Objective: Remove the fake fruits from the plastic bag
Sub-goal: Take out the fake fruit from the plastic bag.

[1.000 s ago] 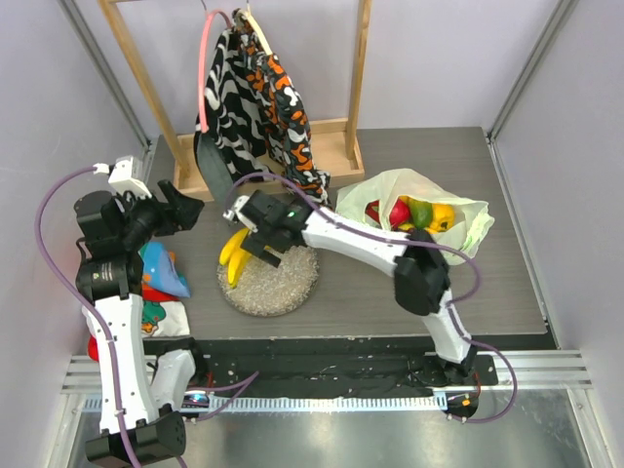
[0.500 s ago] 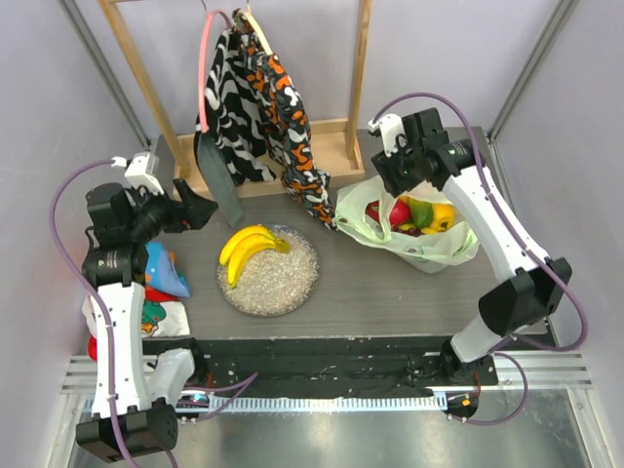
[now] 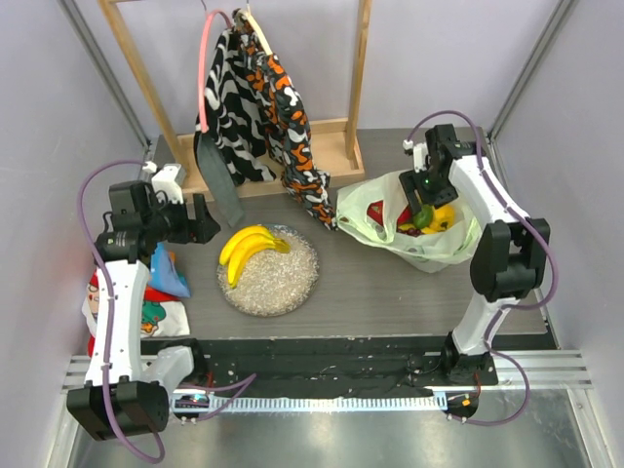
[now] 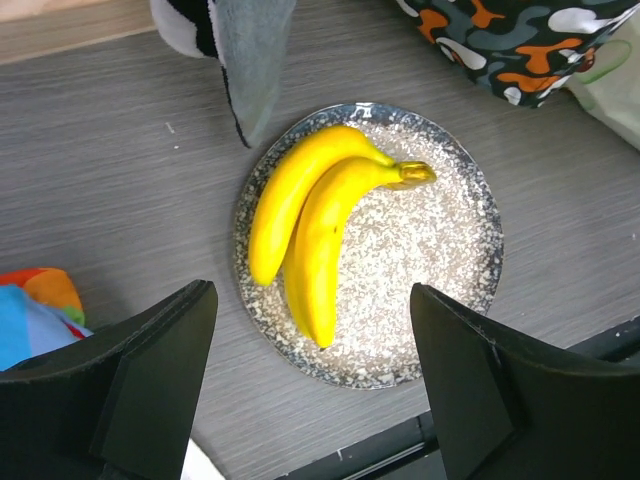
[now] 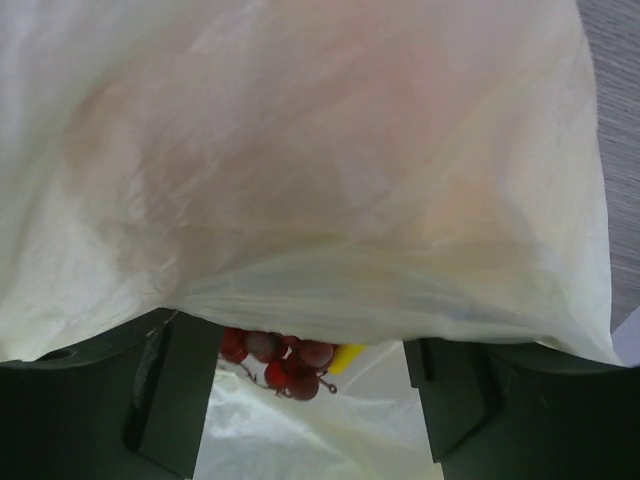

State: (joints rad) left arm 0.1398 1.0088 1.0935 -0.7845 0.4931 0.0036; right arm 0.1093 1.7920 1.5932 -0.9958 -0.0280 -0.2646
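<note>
The pale-green plastic bag (image 3: 458,239) lies at the back right with its mouth facing up. Red (image 3: 376,211) and yellow (image 3: 445,218) fake fruits show inside it. My right gripper (image 3: 420,207) hangs at the bag's mouth, open. In the right wrist view the bag film (image 5: 330,170) drapes across the fingers (image 5: 170,390), with red grapes (image 5: 280,360) and a yellow fruit (image 5: 346,355) beyond the gap. A yellow banana bunch (image 3: 246,251) lies on the speckled plate (image 3: 292,283). My left gripper (image 3: 202,219), open and empty, hovers left of the plate, with the bananas (image 4: 310,225) below it.
A black-orange-white cloth (image 3: 268,97) hangs from a wooden rack (image 3: 356,78) at the back. A grey flap (image 3: 219,185) hangs beside it. Colourful soft items (image 3: 164,273) lie at the left edge. The table's dark front edge (image 3: 322,346) runs below the plate.
My right arm left the banana bunch on the plate, swung across to the back right and lowered its gripper to the bag's mouth. The left arm shifted slightly.
</note>
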